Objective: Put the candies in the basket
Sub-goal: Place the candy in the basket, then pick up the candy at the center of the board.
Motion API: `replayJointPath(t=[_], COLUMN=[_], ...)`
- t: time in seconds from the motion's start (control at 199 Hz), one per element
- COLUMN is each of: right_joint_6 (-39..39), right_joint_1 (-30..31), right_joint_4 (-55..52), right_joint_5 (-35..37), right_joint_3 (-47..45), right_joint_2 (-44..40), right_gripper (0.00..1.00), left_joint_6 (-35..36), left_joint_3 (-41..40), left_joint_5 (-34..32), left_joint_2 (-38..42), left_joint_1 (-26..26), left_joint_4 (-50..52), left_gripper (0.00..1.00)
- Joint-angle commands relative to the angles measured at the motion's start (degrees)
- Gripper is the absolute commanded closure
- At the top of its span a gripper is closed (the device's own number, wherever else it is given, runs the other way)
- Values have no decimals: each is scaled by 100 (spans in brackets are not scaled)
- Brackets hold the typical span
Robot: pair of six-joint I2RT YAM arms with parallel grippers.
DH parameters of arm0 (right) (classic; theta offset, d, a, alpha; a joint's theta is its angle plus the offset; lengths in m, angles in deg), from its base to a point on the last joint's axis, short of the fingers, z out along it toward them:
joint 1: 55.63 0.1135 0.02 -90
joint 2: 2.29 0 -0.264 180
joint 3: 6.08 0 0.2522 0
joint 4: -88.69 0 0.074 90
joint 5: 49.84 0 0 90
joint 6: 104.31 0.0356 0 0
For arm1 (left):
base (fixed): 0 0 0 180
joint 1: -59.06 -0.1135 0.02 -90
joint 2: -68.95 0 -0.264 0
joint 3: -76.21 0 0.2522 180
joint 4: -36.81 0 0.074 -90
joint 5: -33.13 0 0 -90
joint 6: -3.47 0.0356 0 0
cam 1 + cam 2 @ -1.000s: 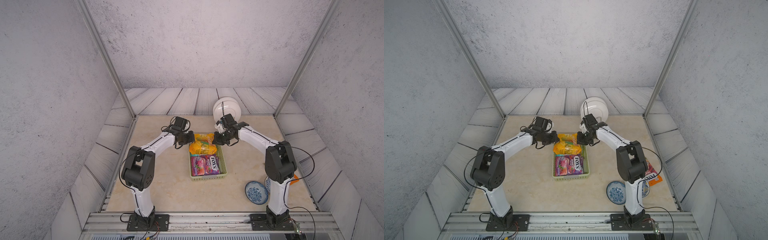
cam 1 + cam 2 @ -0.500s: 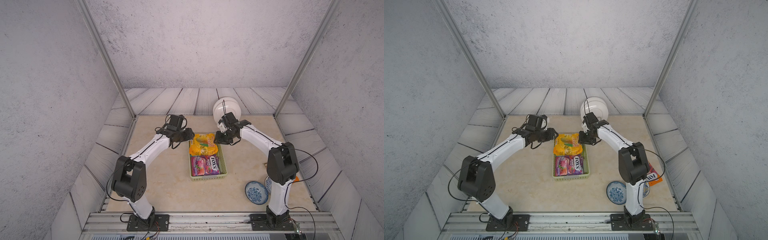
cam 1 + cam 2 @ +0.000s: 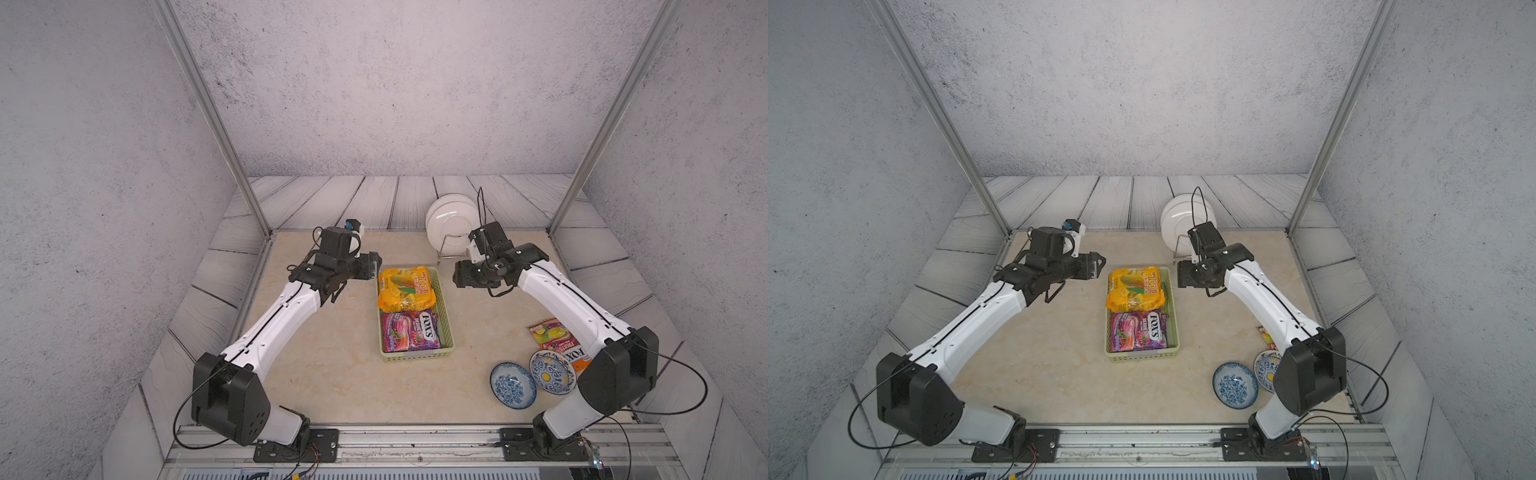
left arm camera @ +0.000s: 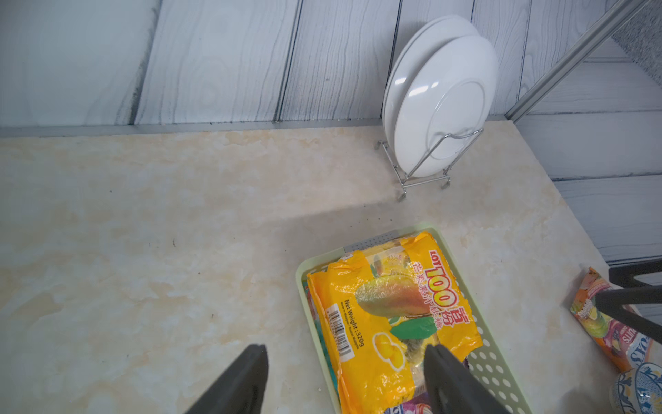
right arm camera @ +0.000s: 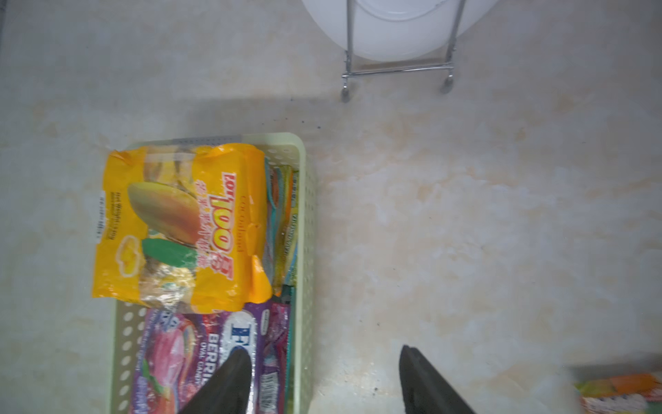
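Observation:
The pale green basket (image 3: 447, 316) sits mid-table in both top views. A puffy yellow-orange bag (image 3: 405, 289) lies across its far half, and a purple FOX'S packet (image 3: 409, 331) fills the near half. Green and teal packet edges (image 5: 286, 222) show under the yellow bag. One orange-pink packet (image 3: 555, 338) lies on the table at the right, partly under my right arm. My left gripper (image 3: 376, 266) hovers open and empty just left of the basket's far end. My right gripper (image 3: 457, 278) hangs open and empty just right of it. The wrist views confirm this for the left gripper (image 4: 345, 349) and the right gripper (image 5: 324, 351).
A wire rack with white plates (image 3: 451, 218) stands behind the basket, close to my right wrist. Two blue-patterned bowls (image 3: 513, 384) (image 3: 552, 371) sit at the front right, one touching the orange-pink packet.
Both grippers have opened and let go of the yellow-orange bag, which now rests in the basket. Each arm has drawn back sideways from the basket.

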Motion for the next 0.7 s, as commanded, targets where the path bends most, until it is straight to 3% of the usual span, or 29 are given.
replayJointPath(t=[0.0, 0.065, 0.236, 0.332, 0.699], right_joint_6=[-3, 82, 317, 510, 1183], right_joint_1=[-111, -219, -590, -850, -1856], right_joint_4=[-161, -91, -32, 155, 231], right_joint_5=[900, 1092, 1475, 1626, 1852], right_joint_3=[-364, -611, -1155, -1498, -2193], right_joint_2=[-537, -743, -1198, -1448, -1528], right_gripper=[19, 12, 9, 0, 0], left_joint_6=[679, 867, 1182, 1136, 1041], left_joint_3=[-154, -353, -840, -985, -1316], left_joint_5=[-297, -313, -266, -110, 220], left_joint_2=[302, 521, 859, 900, 1192], left_joint_1=[-62, -86, -159, -292, -915], left_joint_4=[250, 209, -18, -154, -440], left_gripper=[21, 17, 9, 3, 0])
